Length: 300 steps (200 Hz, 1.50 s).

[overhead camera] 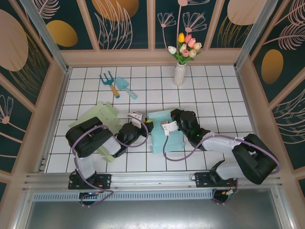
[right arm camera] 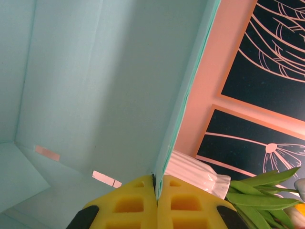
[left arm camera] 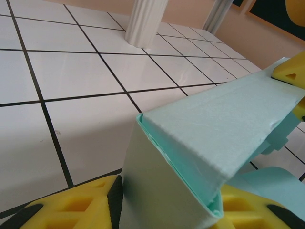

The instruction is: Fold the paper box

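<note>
The teal paper box (overhead camera: 165,133) lies partly folded in the middle of the tiled table. My left gripper (overhead camera: 142,125) is closing on its left side. In the left wrist view a doubled-over wall of the box (left arm camera: 209,129) stands between the yellow fingers (left arm camera: 81,205), and the gripper (left arm camera: 167,207) is not yet shut on it. My right gripper (overhead camera: 170,126) is at the box's right side. In the right wrist view the gripper (right arm camera: 156,191) is pinched shut on the thin edge of an upright box wall (right arm camera: 109,86), whose inner face lies to the left.
A white vase of tulips (overhead camera: 180,71) stands at the back, also seen as the vase (left arm camera: 145,21) and the vase (right arm camera: 200,174) from the wrists. A toy fork (overhead camera: 108,82) and trowel (overhead camera: 125,87) lie back left. A pale green flat box (overhead camera: 102,117) lies under the left arm.
</note>
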Tool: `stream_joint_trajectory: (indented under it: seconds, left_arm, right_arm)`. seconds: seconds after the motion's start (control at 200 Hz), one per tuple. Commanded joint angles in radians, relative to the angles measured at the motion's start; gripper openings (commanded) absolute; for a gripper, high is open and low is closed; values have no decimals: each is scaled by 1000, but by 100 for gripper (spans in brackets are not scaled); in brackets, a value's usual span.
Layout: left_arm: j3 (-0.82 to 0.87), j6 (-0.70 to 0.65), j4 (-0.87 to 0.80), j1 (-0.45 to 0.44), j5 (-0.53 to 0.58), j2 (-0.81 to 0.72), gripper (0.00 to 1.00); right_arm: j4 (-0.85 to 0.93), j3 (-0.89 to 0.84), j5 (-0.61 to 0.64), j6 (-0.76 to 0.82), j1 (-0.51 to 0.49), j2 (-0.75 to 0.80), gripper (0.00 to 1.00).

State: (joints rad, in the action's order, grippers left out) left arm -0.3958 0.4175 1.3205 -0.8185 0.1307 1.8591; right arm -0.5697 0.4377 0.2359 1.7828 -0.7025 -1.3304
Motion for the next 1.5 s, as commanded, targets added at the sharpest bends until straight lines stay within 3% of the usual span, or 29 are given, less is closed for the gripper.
stream_joint_trajectory:
  seconds: [0.0,0.475,0.771,1.016,1.186,1.336,1.496]
  left_arm:
    - [-8,26,21,8,90,11,41]
    - [-30,87,-91,5,311,35,36]
    - [-32,118,-216,1,582,27,7]
    - [-92,109,-394,-36,765,7,3]
    - [-103,130,-428,-43,730,-16,10]
    - [-104,115,-373,-44,615,-10,23]
    - [-126,90,-343,-44,519,15,28]
  right_arm:
    - [43,-20,-37,26,-22,-16,0]
    - [42,-11,-29,3,-22,-36,0]
    - [46,-7,-19,-11,-22,-38,0]
    - [50,-1,-23,-24,-22,-44,0]
    - [56,5,-26,-46,-22,-49,0]
    - [65,6,-27,-56,-22,-46,0]
    - [82,8,-29,-64,-23,-36,0]
